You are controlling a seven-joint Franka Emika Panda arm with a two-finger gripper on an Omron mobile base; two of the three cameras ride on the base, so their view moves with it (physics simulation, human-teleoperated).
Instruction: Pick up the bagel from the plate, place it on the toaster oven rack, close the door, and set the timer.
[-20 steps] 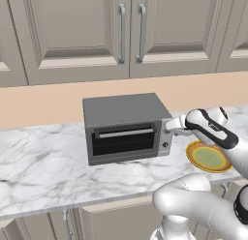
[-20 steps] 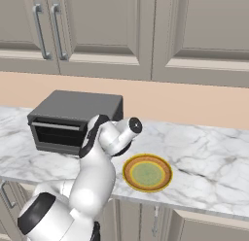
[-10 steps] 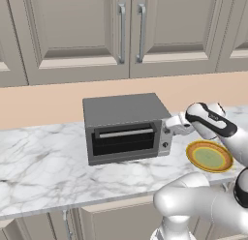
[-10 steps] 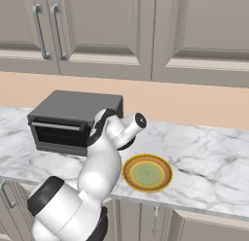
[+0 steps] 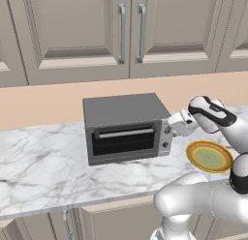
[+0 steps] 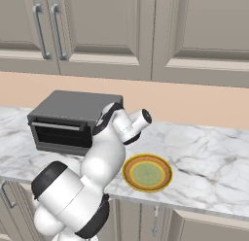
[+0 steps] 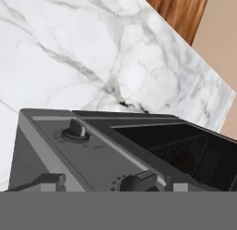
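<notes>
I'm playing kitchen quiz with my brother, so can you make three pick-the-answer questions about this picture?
1. Where is the plate?
A. on top of the toaster oven
B. on the counter, beside the toaster oven
C. inside a cabinet

2. What colour is the plate?
A. blue
B. plain white
C. yellow with a green middle

3. How is the oven's door?
A. shut
B. hanging wide open
C. taken off

Answers: 1 B, it lies on the marble next to the oven. 2 C, yellow rim and green centre show. 3 A, the door stands flat against the front.
</notes>
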